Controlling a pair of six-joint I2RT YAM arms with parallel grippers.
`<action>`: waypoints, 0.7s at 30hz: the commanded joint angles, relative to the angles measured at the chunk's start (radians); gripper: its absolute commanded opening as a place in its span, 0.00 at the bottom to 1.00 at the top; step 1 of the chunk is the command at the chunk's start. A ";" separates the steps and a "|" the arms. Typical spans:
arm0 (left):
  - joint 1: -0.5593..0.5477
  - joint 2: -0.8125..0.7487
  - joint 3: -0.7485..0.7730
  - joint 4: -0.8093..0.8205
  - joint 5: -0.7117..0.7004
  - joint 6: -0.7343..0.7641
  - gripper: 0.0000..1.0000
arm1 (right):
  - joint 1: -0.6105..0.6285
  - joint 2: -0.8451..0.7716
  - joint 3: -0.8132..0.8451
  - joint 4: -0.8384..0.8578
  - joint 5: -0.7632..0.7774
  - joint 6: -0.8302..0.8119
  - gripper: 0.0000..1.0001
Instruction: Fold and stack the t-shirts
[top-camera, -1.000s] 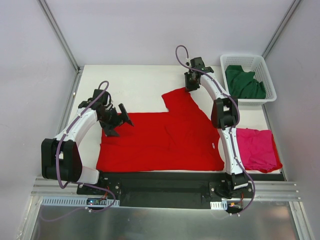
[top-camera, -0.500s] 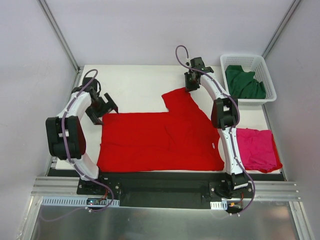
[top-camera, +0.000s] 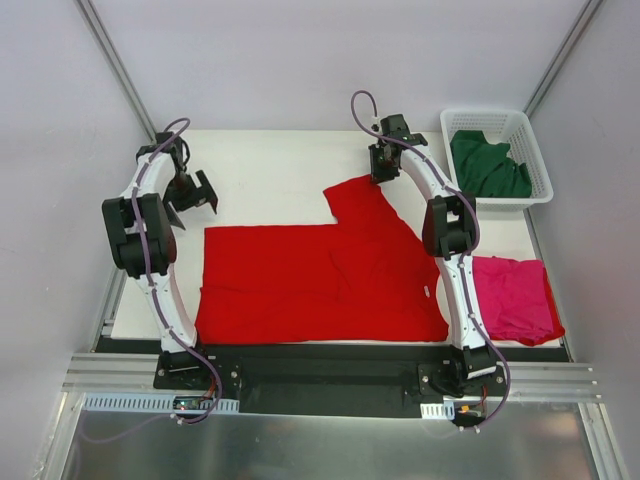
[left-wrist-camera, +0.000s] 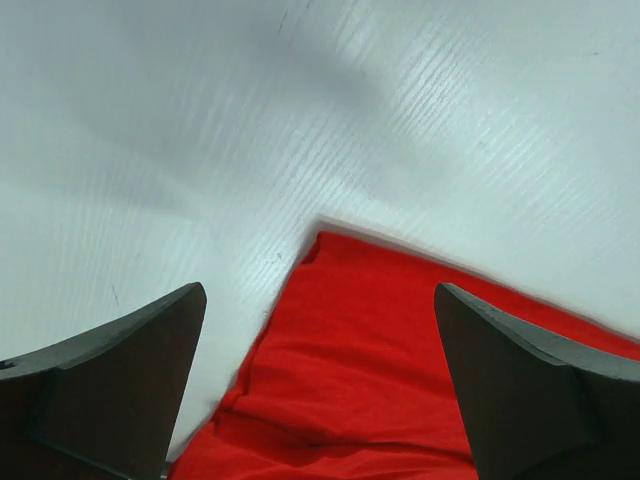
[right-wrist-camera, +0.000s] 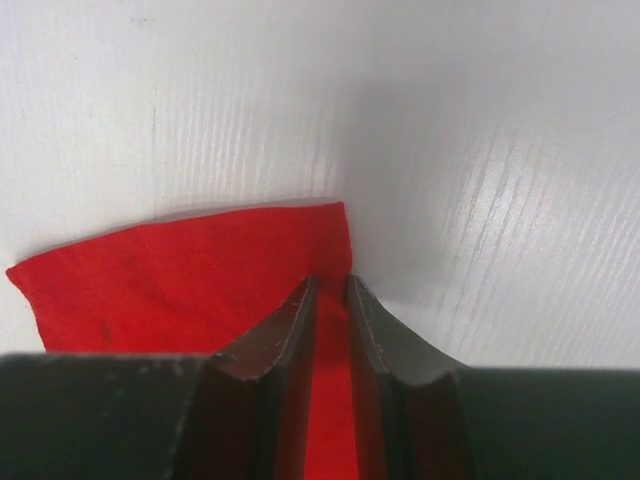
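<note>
A bright red t-shirt (top-camera: 320, 275) lies spread flat on the white table (top-camera: 270, 165). One corner of it reaches toward the far right, where my right gripper (top-camera: 383, 172) stands slightly open around it. In the right wrist view the fingers (right-wrist-camera: 285, 325) stand nearly together with red cloth (right-wrist-camera: 180, 285) between them, so the right gripper (right-wrist-camera: 328, 285) is not quite shut on that corner. My left gripper (top-camera: 190, 198) hangs open over bare table, just beyond the shirt's far left corner. The left wrist view has the left gripper (left-wrist-camera: 318, 290) wide apart with the red shirt (left-wrist-camera: 400, 380) below and nothing held. A magenta-pink t-shirt (top-camera: 515, 295) lies at the near right.
A white lattice basket (top-camera: 530, 135) stands at the far right corner with a dark green t-shirt (top-camera: 487, 165) in it. The right arm's links (top-camera: 450, 230) run between the red and pink shirts. White walls close in the table on three sides.
My left arm has swung back and to the far left, off the red shirt's left edge, with its jaws open throughout. The right gripper and the shirts have not moved.
</note>
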 joint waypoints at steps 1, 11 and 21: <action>0.006 0.062 0.115 -0.117 -0.054 0.132 0.99 | 0.006 -0.020 -0.017 -0.042 -0.013 -0.001 0.22; 0.003 0.047 0.023 -0.129 -0.003 0.074 0.95 | -0.004 -0.020 -0.022 -0.042 -0.022 0.001 0.22; -0.032 0.048 0.027 -0.140 -0.091 0.132 0.91 | -0.005 -0.019 -0.019 -0.045 -0.028 0.004 0.22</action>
